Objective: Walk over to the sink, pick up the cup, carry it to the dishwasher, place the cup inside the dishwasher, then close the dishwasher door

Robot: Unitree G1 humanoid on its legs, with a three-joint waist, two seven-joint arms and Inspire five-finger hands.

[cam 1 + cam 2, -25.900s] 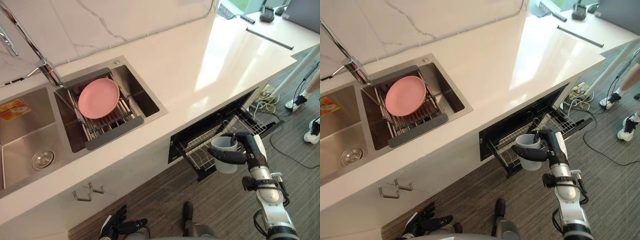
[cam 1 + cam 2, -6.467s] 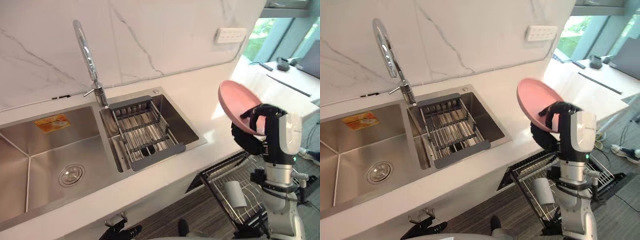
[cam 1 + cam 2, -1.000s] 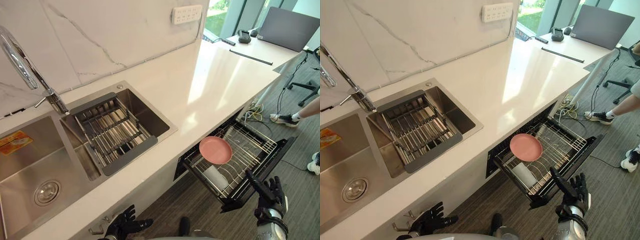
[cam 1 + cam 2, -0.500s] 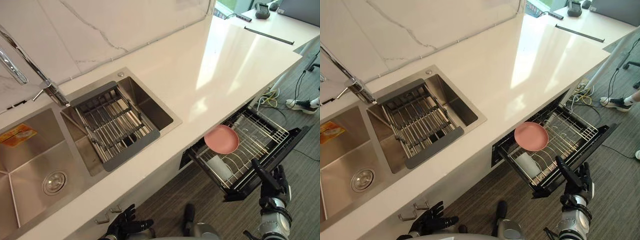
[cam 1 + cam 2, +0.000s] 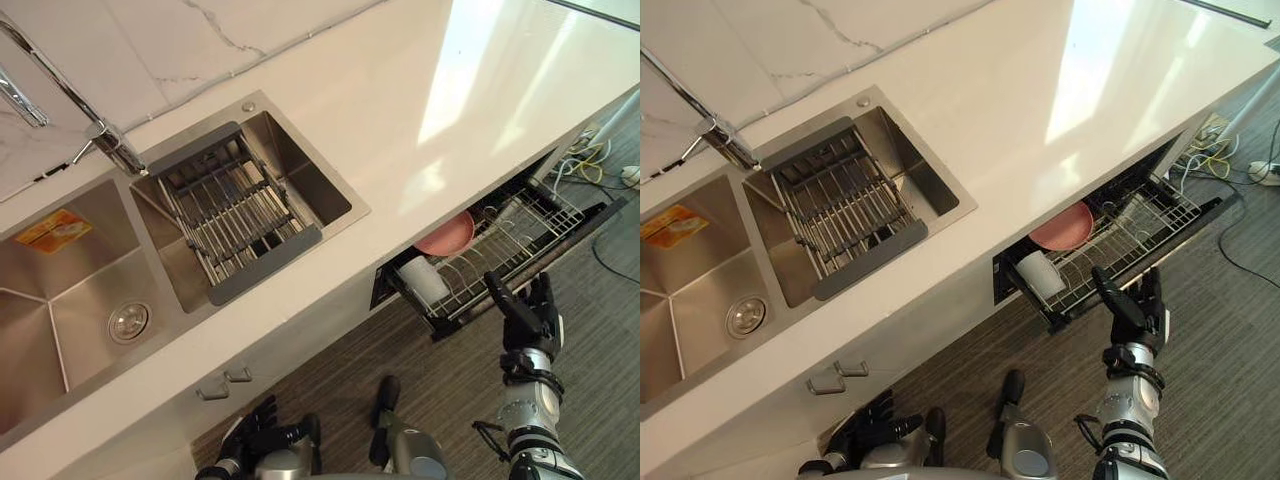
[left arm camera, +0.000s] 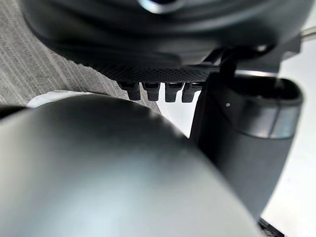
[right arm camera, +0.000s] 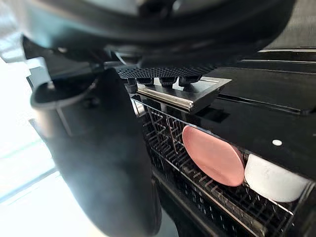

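Note:
The pale cup (image 5: 424, 281) lies on its side in the pulled-out dishwasher rack (image 5: 524, 236), beside a pink plate (image 5: 447, 234) that stands on edge. The counter's edge half covers the plate. My right hand (image 5: 526, 314) is open with straight fingers, just in front of the rack's front edge and apart from the cup. The right wrist view shows the cup (image 7: 275, 179) and the plate (image 7: 213, 155) in the rack past that hand. My left hand (image 5: 250, 441) hangs low by the cabinet, open and holding nothing.
A double steel sink (image 5: 63, 292) is set in the white counter (image 5: 420, 90), with a grey drain rack (image 5: 238, 216) over the right basin and a faucet (image 5: 103, 141) behind. Cables (image 5: 592, 158) lie on the striped floor beyond the dishwasher.
The camera has moved over the counter, so the whole scene has shifted. The rack, plate and cup now sit further under the counter's edge. My right hand is closer to the rack's front.

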